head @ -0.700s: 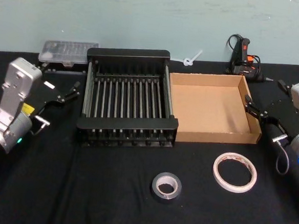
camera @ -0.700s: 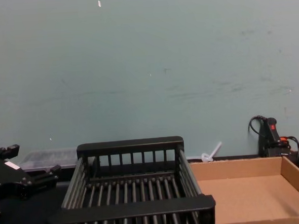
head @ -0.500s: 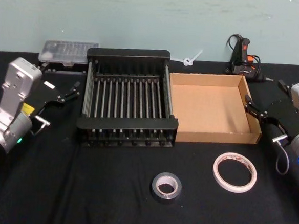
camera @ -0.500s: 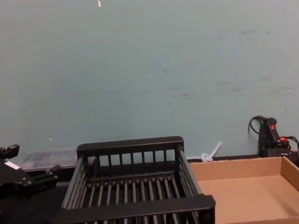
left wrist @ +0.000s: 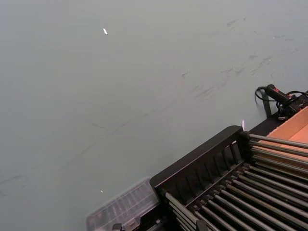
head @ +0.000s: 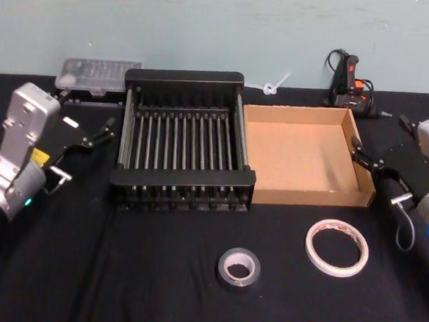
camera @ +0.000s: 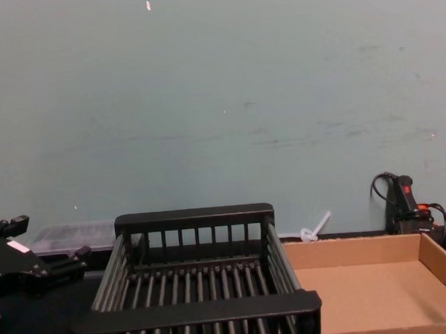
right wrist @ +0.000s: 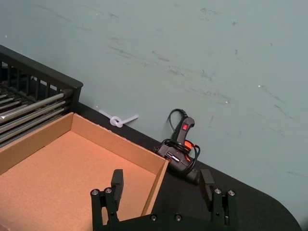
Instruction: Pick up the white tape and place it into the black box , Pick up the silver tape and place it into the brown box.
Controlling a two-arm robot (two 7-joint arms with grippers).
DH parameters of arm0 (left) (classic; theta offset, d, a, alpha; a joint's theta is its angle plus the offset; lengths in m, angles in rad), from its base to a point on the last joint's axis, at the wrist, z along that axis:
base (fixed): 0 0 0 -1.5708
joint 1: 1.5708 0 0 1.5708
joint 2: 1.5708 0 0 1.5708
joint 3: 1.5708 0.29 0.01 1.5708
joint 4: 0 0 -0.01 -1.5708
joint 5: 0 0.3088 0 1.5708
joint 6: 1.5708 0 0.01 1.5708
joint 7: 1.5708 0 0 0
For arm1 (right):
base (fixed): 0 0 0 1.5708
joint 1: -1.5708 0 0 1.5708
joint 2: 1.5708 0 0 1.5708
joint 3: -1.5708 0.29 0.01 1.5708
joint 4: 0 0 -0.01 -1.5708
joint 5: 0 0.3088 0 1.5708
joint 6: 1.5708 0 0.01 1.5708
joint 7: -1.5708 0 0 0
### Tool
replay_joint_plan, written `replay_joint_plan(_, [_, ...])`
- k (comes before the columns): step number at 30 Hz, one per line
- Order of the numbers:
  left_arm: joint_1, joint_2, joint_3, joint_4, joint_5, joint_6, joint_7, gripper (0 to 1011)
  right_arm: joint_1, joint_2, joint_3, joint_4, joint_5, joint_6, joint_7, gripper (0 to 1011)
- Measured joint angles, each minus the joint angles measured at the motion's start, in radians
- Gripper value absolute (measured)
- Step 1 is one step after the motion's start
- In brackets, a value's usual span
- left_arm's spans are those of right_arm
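The silver tape (head: 239, 268) lies flat on the black desk (head: 118, 272), close to the robot. It sits well apart from both end effectors, between them and nearer to the robot than they are. The white tape (head: 336, 247) lies flat too, a little farther back. It is nearer to the right end effector (head: 376, 159) than to the left one, and nothing touches it.

Farther back, the two end effectors hang over the desk, one at each side. The left end effector (head: 91, 132) is just to the left of the black box (head: 181, 182). Its fingers are apart and hold nothing. The right end effector is by the right wall of the brown box (head: 301, 197). In the right wrist view its two fingers (right wrist: 117, 182) are spread wide, one over the box floor and one outside the wall. It holds nothing.

The black box and the brown box stand side by side, and their walls look like they touch. There is no tape in either box.

Past the end effectors, by the blue-green wall, a clear plastic case (head: 97, 76) lies behind the left one. A black glue gun (head: 350, 83) with a cord rests behind the right one. A small white tie (head: 275, 84) lies behind the boxes.
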Motion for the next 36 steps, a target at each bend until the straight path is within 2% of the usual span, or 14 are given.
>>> replay_joint_plan(18, [0.0,0.0,0.0,0.0,0.0,0.0,0.0,1001,0.0,-0.003,0.003,0.0,-0.001,0.001,0.004,1003])
replay_joint_plan(27, [0.0,0.0,0.0,0.0,0.0,0.0,0.0,1001,-0.008,-0.008,0.026,-0.01,-0.014,0.02,0.022,1003])
replay_joint_plan(36, [0.0,0.0,0.0,0.0,0.0,0.0,0.0,1001,-0.053,0.015,0.07,-0.073,0.008,0.065,0.055,1002])
